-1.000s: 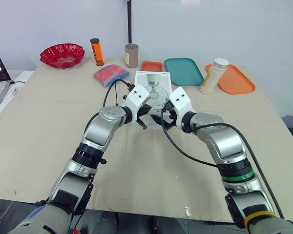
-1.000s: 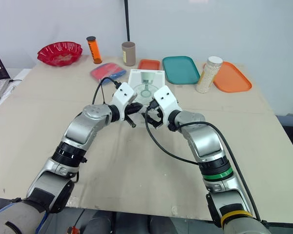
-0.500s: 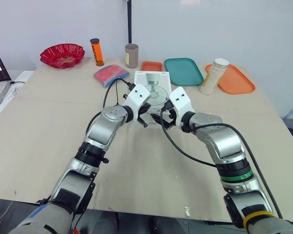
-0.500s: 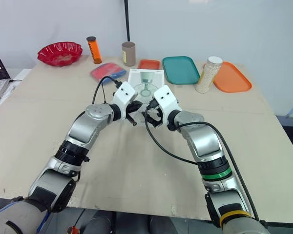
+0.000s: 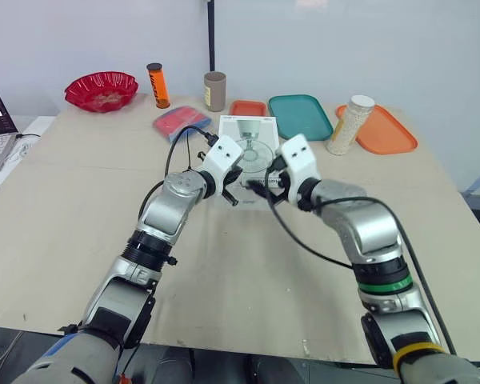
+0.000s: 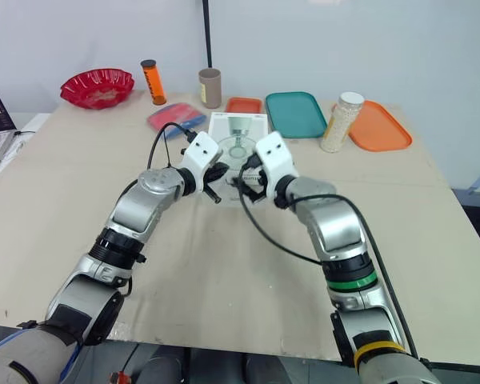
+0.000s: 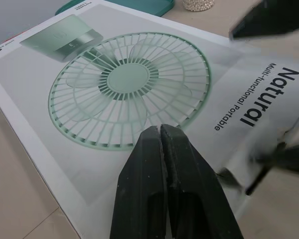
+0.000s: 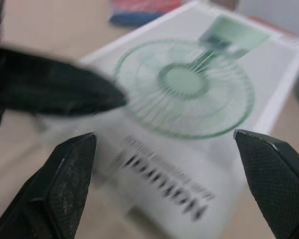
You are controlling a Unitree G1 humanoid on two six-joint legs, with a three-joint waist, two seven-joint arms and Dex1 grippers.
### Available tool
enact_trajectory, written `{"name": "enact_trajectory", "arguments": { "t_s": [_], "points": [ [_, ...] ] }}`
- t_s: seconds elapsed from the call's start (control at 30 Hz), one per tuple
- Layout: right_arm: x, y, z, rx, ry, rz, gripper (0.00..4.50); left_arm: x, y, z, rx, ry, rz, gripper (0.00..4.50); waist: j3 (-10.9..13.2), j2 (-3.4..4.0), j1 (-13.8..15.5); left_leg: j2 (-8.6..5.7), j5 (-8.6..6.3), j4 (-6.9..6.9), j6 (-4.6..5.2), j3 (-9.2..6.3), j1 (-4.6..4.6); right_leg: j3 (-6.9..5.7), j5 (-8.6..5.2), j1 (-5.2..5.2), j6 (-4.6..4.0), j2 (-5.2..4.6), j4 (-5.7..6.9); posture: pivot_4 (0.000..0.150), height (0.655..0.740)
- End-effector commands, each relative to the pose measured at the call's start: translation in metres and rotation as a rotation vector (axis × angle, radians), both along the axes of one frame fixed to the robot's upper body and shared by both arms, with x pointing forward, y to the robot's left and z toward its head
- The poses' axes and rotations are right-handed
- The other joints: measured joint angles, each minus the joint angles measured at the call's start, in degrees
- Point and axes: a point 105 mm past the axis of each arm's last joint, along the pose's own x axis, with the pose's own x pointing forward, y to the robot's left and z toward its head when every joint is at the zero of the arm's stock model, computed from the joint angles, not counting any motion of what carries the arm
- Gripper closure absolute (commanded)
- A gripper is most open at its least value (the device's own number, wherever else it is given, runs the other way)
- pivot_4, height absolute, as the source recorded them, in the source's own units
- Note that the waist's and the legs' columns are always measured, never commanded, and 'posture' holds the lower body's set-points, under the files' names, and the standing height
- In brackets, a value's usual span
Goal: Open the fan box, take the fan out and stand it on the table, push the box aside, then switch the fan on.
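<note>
Flat white cardboard box (image 5: 249,130), glossy, printed with a round pale-green fan grille, lies closed in the middle of the beige table (image 5: 80,208). Its long axis runs away from the robot, lettered end nearest. Left gripper (image 7: 161,130) is pressed fully together, holding nothing, poised over the grille print. Right gripper (image 8: 164,135) has its stippled black fingers (image 8: 70,169) spread wide over the lettered end, empty. From the head, both hide the box's near edge; contact with the cardboard, can't tell.

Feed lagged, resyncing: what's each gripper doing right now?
Left gripper: shut, holding nothing, by the box.
Right gripper: open, holding nothing.
</note>
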Motion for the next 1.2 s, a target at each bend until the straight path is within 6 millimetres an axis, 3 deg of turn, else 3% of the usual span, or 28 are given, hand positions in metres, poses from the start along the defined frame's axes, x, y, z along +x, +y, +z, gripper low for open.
{"name": "enact_trajectory", "arguments": {
  "t_s": [0.03, 0.4, 0.5, 0.7, 1.07, 1.2],
  "points": [
    [0.004, -0.009, 0.017, 0.056, -0.029, -0.046, 0.0, -0.005, 0.002, -0.033, 0.047, 0.111, 0.006, 4.33, -0.02, 0.01, 0.02, 0.0, 0.0, -0.03, 0.0, 0.0, 0.0, 0.0, 0.0, 0.01, 0.0, 0.0, -0.03, 0.15, 0.74],
    [-0.004, -0.018, 0.021, 0.038, -0.038, -0.058, 0.0, -0.006, 0.004, -0.034, 0.048, 0.116, 0.011, 4.33, -0.02, 0.02, 0.01, -0.01, -0.01, -0.09, 0.01, 0.01, 0.0, 0.01, -0.01, 0.0, 0.01, -0.01, -0.07, 0.15, 0.74],
    [-0.033, -0.025, 0.012, -0.068, -0.075, 0.034, 0.0, -0.006, 0.005, -0.033, 0.047, 0.115, 0.012, 4.33, -0.02, 0.02, 0.28, -0.04, -0.02, -0.1, 0.03, -0.01, -0.07, 0.0, -0.04, 0.0, 0.06, -0.02, -0.15, 0.15, 0.74],
    [-0.063, -0.025, -0.021, -0.234, -0.038, 0.162, 0.0, -0.007, 0.005, -0.033, 0.045, 0.118, 0.007, 4.33, -0.06, 0.08, 0.0, -0.05, -0.02, -0.09, 0.04, 0.03, -0.01, 0.07, -0.07, 0.03, 0.11, -0.01, -0.14, 0.15, 0.74],
    [-0.053, -0.003, -0.034, -0.225, -0.041, 0.213, 0.0, -0.007, 0.006, -0.031, 0.045, 0.114, 0.008, 4.33, -0.07, 0.11, 0.02, -0.04, -0.01, -0.08, 0.02, 0.04, 0.02, 0.1, -0.12, 0.06, 0.2, 0.0, -0.15, 0.15, 0.74],
    [-0.062, 0.002, -0.046, -0.228, 0.015, 0.269, 0.0, -0.007, 0.008, -0.031, 0.038, 0.119, 0.015, 4.33, -0.07, 0.1, 0.05, -0.04, -0.02, -0.09, 0.03, 0.05, 0.01, 0.11, -0.11, 0.06, 0.19, -0.01, -0.16, 0.15, 0.74]
  ]
}}
